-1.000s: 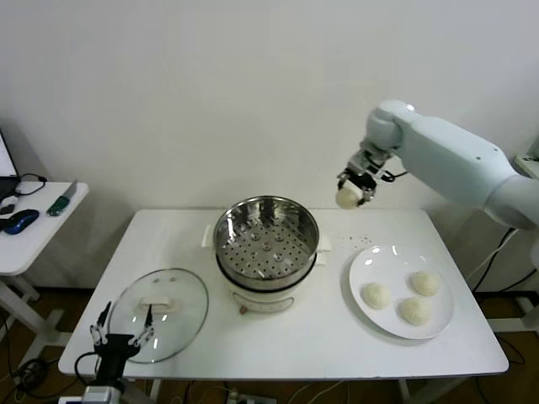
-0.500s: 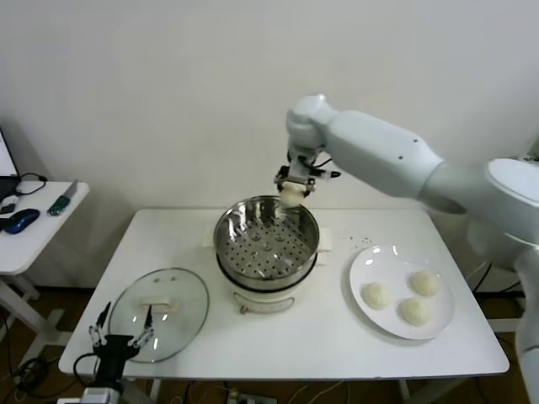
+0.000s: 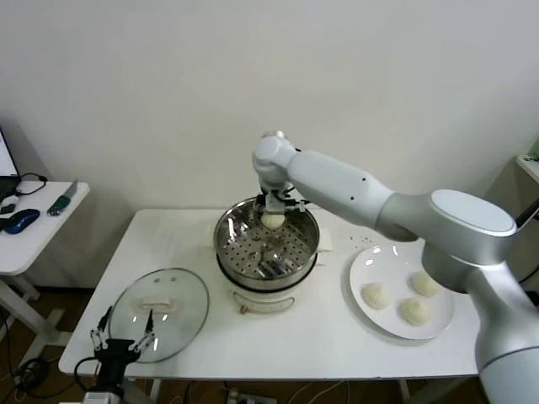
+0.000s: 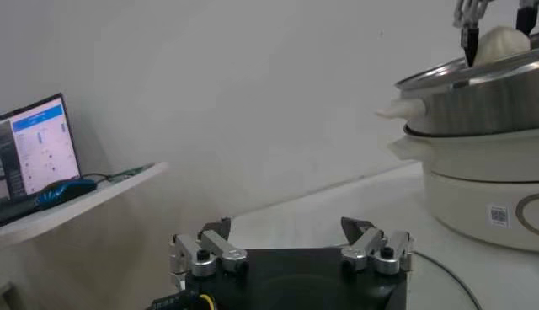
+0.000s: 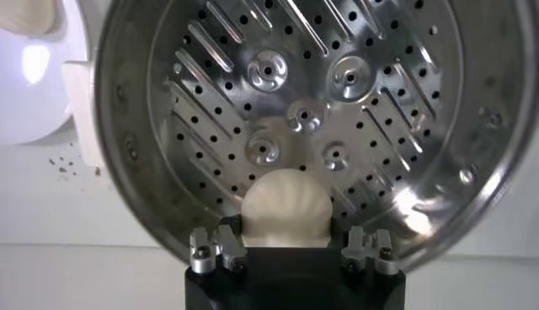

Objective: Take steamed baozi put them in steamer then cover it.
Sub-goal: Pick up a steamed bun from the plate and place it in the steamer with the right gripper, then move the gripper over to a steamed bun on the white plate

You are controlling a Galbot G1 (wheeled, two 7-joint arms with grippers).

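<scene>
My right gripper (image 3: 274, 216) is shut on a cream-white baozi (image 3: 274, 220) and holds it inside the far rim of the shiny perforated steamer (image 3: 236, 248). In the right wrist view the baozi (image 5: 286, 207) sits between the jaws above the steamer floor (image 5: 303, 101). Three more baozi (image 3: 376, 295) lie on the white plate (image 3: 364, 263) at the right. The clear glass cover (image 3: 160, 313) with its white handle lies flat on the table at the front left. My left gripper (image 3: 122, 341) is open and empty at the cover's near edge.
The steamer stands on a white electric pot base (image 3: 265, 300) in the middle of the white table (image 3: 320, 337). A small side table (image 3: 34, 231) with a mouse and other items stands at the far left. A wall is close behind.
My right gripper has carried the baozi leftward from above the plate side and down into the steamer's far part. The left arm has not moved.
</scene>
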